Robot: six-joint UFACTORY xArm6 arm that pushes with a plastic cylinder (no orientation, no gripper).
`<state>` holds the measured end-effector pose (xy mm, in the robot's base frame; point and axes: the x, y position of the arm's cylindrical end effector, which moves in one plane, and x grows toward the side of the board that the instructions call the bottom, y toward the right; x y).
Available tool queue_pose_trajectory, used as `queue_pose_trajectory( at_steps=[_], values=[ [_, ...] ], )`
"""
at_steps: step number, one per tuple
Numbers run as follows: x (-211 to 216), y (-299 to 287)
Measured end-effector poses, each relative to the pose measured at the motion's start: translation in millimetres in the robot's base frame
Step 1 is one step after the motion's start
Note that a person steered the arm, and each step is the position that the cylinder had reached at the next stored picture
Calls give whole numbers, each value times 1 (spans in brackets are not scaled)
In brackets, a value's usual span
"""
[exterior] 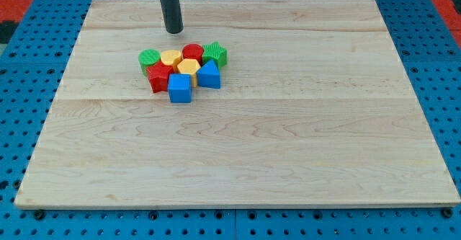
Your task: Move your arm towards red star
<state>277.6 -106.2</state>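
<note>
The red star (159, 76) lies at the left side of a tight cluster of blocks on the wooden board (288, 146). My tip (174, 32) stands above the cluster toward the view's top, apart from every block and up and slightly right of the red star. Around the star are a green round block (149, 58), a yellow block (170, 58), a yellow hexagon (189, 68) and a blue cube (180, 88).
A red round block (192, 52), a green star-like block (215, 54) and a blue wedge-shaped block (209, 75) make up the right side of the cluster. A blue pegboard (29, 67) surrounds the board.
</note>
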Motion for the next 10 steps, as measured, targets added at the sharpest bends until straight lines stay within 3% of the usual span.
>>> queue_pose_trajectory(
  at_steps=[2, 3, 6, 8, 10],
  values=[
    [4, -6],
    [34, -60],
    [35, -77],
    [106, -78],
    [117, -78]
  ],
)
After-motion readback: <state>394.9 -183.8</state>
